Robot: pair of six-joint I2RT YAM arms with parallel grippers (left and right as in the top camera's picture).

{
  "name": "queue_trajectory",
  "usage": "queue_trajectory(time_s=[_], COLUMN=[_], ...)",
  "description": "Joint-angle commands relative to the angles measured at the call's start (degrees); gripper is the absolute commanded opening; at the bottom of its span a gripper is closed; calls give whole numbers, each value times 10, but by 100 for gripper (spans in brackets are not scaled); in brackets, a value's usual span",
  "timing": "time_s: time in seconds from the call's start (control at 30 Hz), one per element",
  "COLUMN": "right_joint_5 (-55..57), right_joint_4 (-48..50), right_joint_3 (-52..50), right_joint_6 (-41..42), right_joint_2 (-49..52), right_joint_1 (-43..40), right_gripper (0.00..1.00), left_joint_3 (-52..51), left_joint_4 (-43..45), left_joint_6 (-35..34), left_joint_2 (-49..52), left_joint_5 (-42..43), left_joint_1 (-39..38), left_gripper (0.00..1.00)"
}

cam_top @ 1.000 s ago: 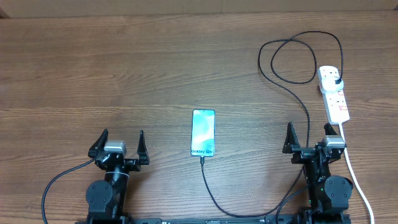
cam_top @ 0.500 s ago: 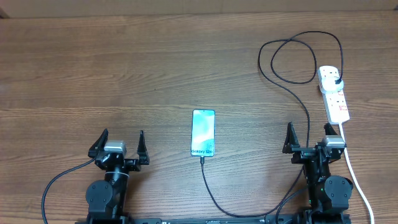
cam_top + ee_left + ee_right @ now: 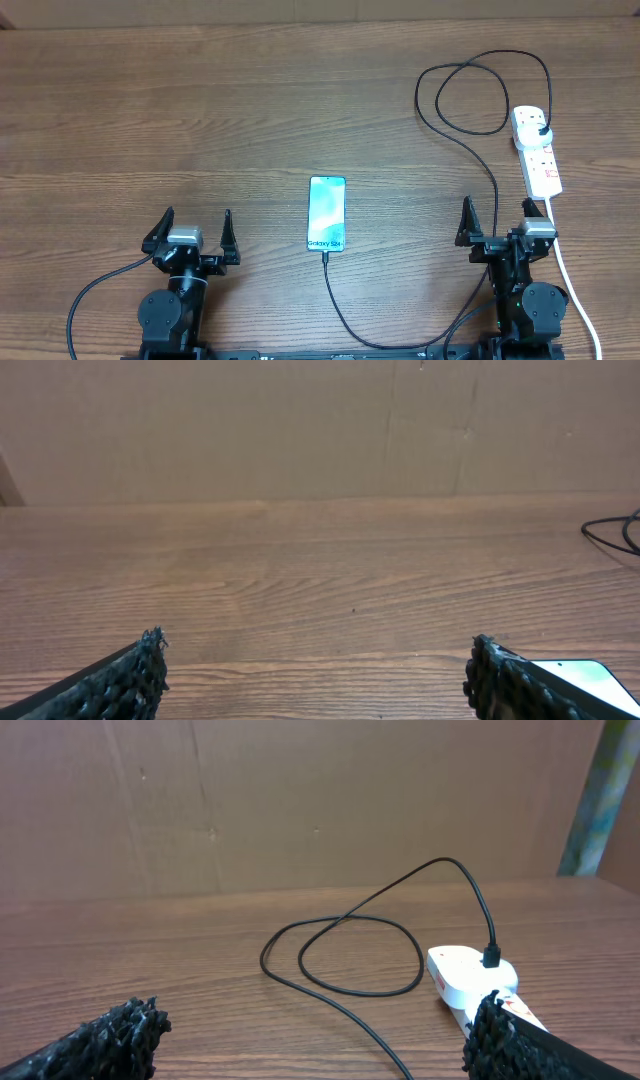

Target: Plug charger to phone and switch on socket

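- A wooden table (image 3: 200, 100) is shown across all three views; its brown surface is marked by grain lines running left to right in the overhead view.
- A plain brown panel (image 3: 250, 430) is seen standing upright along the far edge of the table in both wrist views.
- Thin vertical seams (image 3: 392, 420) are visible in that panel.
- A narrow, blurred strip (image 3: 600, 800) of pale green and blue is seen at the right edge of the right wrist view, beside the panel; what it is cannot be determined.
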Motion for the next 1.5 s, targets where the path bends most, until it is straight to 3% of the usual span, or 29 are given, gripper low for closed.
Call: queue_trajectory(time_s=[0.0, 1.47], right_joint_5=[-4, -3], right_joint_4=[3, 2], right_joint_3=[-6, -6], right_joint_6=[-3, -3], right_joint_2=[-5, -5], right_joint_1=[-3, 10], right_gripper=[100, 100], left_joint_3=[-2, -2], left_joint_4=[0, -1], left_joint_6=[11, 11], left_joint_2=[-6, -6], left_joint_5=[6, 6], left_joint_1=[-3, -3], left_gripper=[99, 100])
